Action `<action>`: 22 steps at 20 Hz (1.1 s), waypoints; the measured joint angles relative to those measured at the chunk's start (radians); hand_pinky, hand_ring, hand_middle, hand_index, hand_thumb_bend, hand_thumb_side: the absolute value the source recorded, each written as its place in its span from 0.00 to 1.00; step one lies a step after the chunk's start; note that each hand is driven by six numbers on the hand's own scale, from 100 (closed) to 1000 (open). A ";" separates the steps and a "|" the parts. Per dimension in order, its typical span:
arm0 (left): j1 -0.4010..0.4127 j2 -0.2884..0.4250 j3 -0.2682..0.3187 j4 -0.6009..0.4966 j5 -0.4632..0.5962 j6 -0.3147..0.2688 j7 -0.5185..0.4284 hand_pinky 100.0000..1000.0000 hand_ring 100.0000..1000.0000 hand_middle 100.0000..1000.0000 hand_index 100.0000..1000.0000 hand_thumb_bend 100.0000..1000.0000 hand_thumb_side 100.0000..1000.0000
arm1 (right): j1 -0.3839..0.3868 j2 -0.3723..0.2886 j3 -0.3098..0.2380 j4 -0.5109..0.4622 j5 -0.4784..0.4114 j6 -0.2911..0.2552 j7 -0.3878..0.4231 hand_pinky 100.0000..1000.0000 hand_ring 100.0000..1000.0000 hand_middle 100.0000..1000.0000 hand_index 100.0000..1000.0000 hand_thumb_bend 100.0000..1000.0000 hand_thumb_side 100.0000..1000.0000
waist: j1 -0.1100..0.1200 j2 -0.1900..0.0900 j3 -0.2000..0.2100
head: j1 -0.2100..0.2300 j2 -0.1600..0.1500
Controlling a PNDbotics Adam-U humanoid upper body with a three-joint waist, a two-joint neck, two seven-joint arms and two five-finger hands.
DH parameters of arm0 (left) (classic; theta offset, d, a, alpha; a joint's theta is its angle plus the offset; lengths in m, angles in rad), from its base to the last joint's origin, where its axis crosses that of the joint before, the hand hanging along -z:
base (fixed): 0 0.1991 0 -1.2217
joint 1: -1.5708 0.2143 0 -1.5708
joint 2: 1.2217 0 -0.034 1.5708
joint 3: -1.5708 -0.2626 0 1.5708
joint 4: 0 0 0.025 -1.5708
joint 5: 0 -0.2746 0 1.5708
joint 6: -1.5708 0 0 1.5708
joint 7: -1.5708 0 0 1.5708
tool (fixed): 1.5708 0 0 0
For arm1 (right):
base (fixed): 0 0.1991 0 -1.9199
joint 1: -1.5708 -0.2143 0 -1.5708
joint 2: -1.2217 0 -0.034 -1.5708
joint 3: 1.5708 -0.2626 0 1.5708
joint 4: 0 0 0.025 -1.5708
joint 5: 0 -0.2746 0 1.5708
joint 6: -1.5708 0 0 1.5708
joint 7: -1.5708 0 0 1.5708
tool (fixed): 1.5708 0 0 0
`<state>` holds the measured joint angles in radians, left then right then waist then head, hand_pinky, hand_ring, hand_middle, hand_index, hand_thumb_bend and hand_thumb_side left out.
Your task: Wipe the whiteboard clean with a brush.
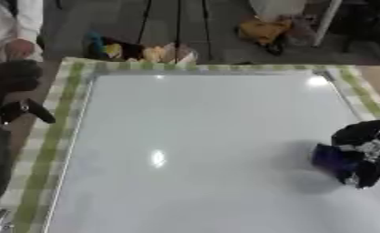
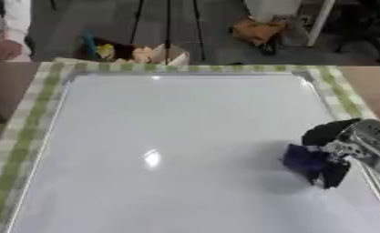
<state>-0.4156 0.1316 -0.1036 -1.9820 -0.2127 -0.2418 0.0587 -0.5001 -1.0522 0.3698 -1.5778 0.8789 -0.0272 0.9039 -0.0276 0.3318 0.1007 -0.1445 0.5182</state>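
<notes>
Brush: our right hand (image 2: 336, 152) curls its fingers around the dark blue brush (image 2: 304, 158), at 4 o'clock on the whiteboard (image 2: 169, 136).
Room: we see bare board toward 9 and 12 o'clock.
Left hand (image 1: 13, 91): at 9 o'clock off the board's edge; fingers unclear.

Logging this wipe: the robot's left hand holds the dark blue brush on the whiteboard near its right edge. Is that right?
Not quite. The right hand, not the left, is curled round the dark blue brush, as the right eye view shows. The rest stands: the brush sits on the whiteboard near its right edge. The left hand is off the board's left side.
</notes>
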 measured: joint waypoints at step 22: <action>0.001 0.000 -0.003 0.000 -0.001 0.002 -0.007 0.36 0.78 0.73 0.66 0.00 0.95 | -0.164 0.046 0.108 -0.008 0.039 -0.068 0.003 0.25 0.45 0.16 0.13 0.00 0.28 | -0.009 0.005 0.011 | -0.013 0.000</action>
<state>-0.4149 0.1317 -0.1063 -1.9820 -0.2141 -0.2395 0.0515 -0.6636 -1.0064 0.4782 -1.5863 0.9183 -0.0950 0.9070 -0.0368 0.3365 0.1119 -0.1579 0.5182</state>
